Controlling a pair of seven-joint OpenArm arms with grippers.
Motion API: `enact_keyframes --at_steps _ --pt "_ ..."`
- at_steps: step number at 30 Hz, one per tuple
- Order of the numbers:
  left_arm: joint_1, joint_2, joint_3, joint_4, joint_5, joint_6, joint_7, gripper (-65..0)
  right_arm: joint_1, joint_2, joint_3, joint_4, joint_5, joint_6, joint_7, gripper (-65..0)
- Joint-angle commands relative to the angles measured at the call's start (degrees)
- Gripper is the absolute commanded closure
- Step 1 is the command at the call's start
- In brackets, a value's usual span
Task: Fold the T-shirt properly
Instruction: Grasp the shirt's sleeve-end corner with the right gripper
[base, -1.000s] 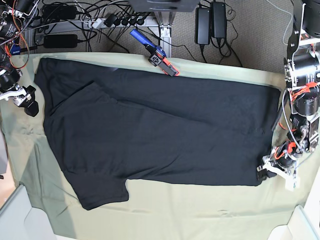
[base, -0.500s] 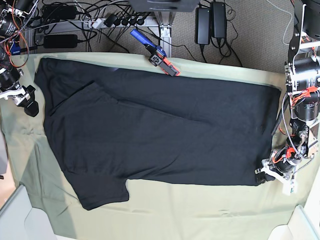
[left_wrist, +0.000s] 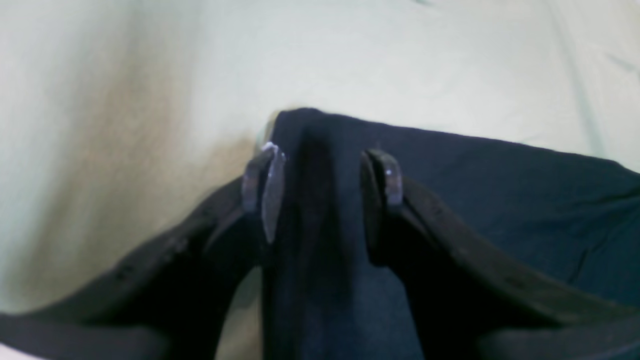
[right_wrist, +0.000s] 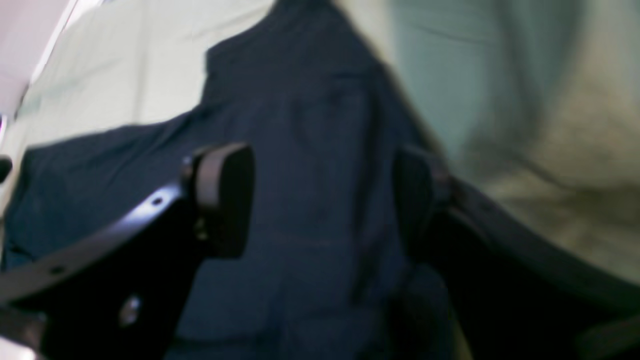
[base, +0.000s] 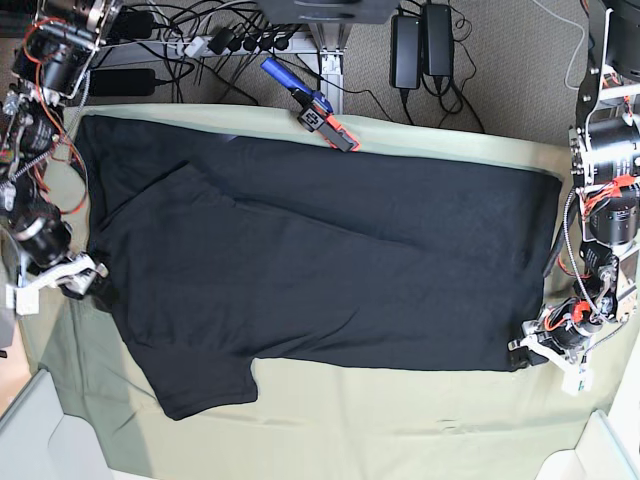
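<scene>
With the large plain black cloth T-shirt (base: 310, 270) spread flat on the pale green table sheet (base: 400, 420), both grippers, left (left_wrist: 322, 187) and right (right_wrist: 320, 200), straddle its edges with jaws apart, so closing too shallow could miss a layer or snag the sheet.

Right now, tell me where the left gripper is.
In the base view, the left gripper sits low on the right, at the plain black cloth T-shirt's bottom-right corner.

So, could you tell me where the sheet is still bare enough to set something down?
The widest bare strip of the table sheet runs along the near edge, below the T-shirt hem and right of its lower sleeve. A narrow band lies beyond the far hem. Both side edges are crowded: the left end effector and right end effector sit there.
</scene>
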Motion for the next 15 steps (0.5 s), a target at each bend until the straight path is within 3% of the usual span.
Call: enact_keyframes --at_steps 1,10,15 --pt "-1.8 -0.8 -0.1 0.8 -0.7 0.5 -1.6 -28.4 1.9 0.9 -0.9 -0.5 -0.8 -0.4 1.5 -43.3" --pt "0.3 -0.8 1.0 0.8 3.0 2.4 -3.5 -28.4 5.6 -2.9 -3.5 -6.5 -1.9 -0.3 1.2 -43.3" --pt "0.9 -0.8 2.1 0.8 3.4 2.4 -4.8 -28.4 5.5 -3.2 -3.5 -6.4 -1.9 -0.3 0.8 -43.3"
